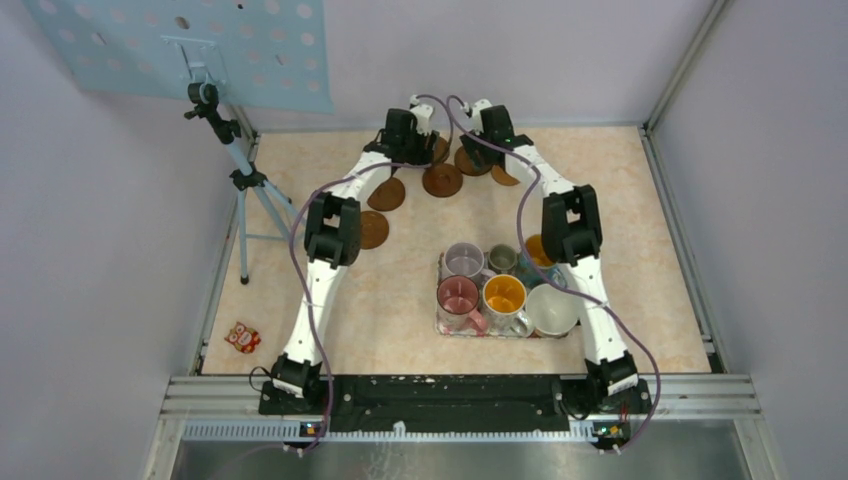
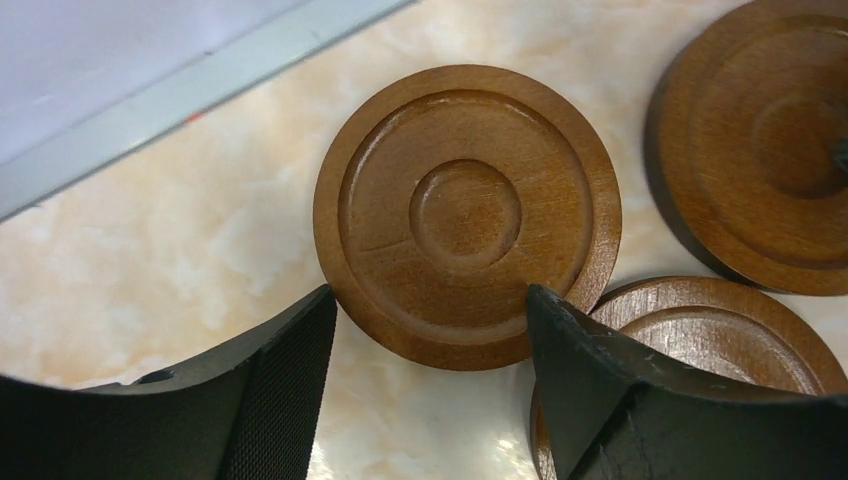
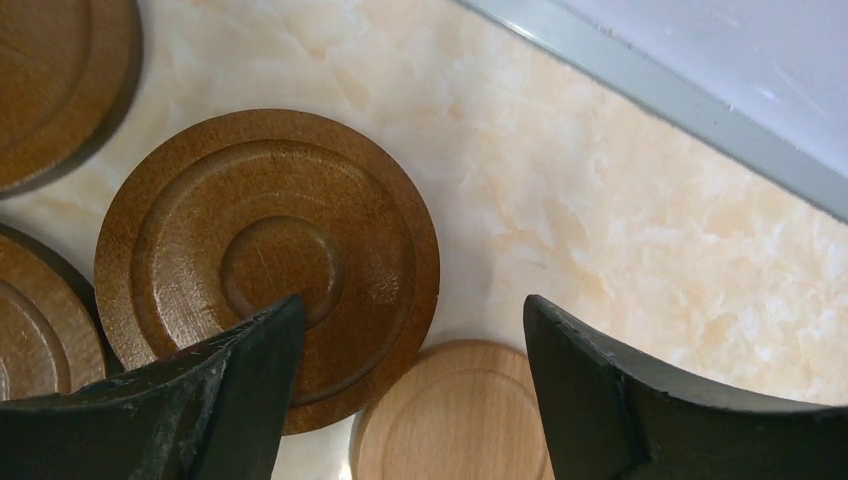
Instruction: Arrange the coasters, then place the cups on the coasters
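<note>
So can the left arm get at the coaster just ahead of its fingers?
Probably yes: the left gripper hangs open over the coaster, whose top is bare. A neighbouring coaster lies close beside it and might crowd the grasp.

Six brown ringed coasters (image 1: 442, 180) flat on table (image 1: 400, 300), in a loose arc from 10 o'clock (image 1: 374, 229) to 12 o'clock, far ones bunched close together. Six cups (image 1: 504, 295) upright, mouths up, packed in two rows at 4 o'clock; none on a coaster.
</note>
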